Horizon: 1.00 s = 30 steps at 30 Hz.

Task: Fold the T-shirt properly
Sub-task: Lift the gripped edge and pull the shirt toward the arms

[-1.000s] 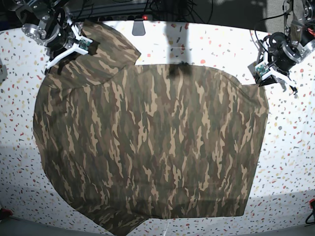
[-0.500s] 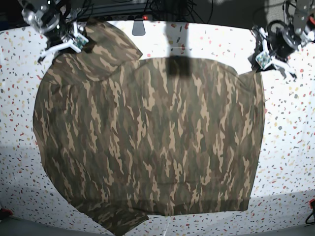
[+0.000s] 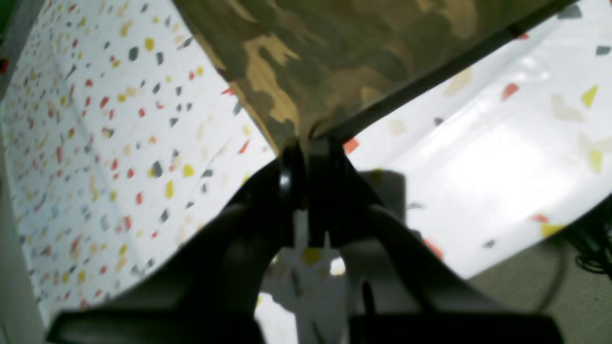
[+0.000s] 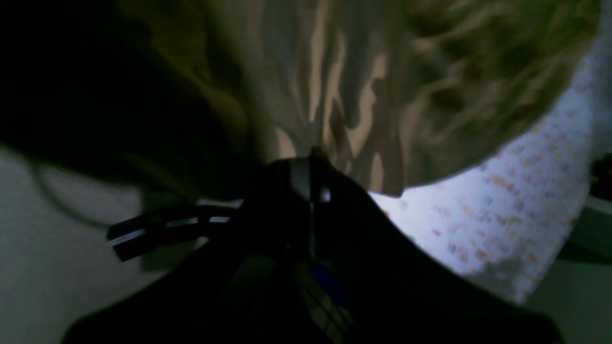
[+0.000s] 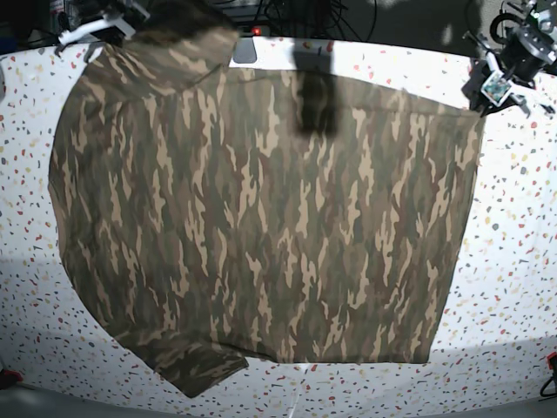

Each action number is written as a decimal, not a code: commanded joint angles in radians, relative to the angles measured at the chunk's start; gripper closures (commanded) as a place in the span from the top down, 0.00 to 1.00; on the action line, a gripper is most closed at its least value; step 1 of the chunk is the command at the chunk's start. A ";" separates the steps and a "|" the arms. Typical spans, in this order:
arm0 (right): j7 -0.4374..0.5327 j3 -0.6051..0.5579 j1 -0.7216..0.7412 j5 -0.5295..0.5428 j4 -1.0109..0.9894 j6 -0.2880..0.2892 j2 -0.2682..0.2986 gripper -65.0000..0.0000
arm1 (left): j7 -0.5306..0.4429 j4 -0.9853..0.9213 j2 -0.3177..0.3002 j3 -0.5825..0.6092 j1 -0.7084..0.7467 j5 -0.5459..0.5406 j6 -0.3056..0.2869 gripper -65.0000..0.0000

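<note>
1. Both hands have carried the far edge of the T-shirt point(image 5: 261, 218) toward 12 o'clock. In the base view that edge now runs taut and nearly straight along the top of the counter point(image 5: 513, 261), where a second ago it sagged lower with a dip near the right end.
2. The left hand point(image 3: 306, 143) is pinched shut on the shirt's corner at about 2 o'clock in the base view; its wrist view shows cloth gripped right at the fingertips.
3. The right hand point(image 4: 311, 167) is likewise clamped on cloth at about 11 o'clock, with fabric draping from its tips.
4. Compared with the earlier frames, both hands sit higher and farther out, and the shirt's body covers more of the counter and looks flatter. The sleeve near 7 o'clock has shifted only a little.
5. My reading: this is a stretch-and-flatten step. The shirt appears spread enough that laying it down and starting the first fold should come next.
</note>
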 commanded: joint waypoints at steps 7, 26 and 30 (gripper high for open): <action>-0.002 0.097 -0.145 -0.003 0.134 -0.035 0.010 0.00 | -0.061 0.020 -0.013 -0.062 0.084 -0.009 0.015 0.00; -0.035 0.142 -0.154 -0.047 0.227 -0.054 -0.011 0.00 | -0.235 0.025 0.074 -0.231 0.144 -0.068 0.007 0.00; -0.035 0.142 -0.040 0.035 0.227 0.034 -0.011 0.00 | -0.183 0.025 0.074 -0.231 0.108 -0.068 0.006 0.00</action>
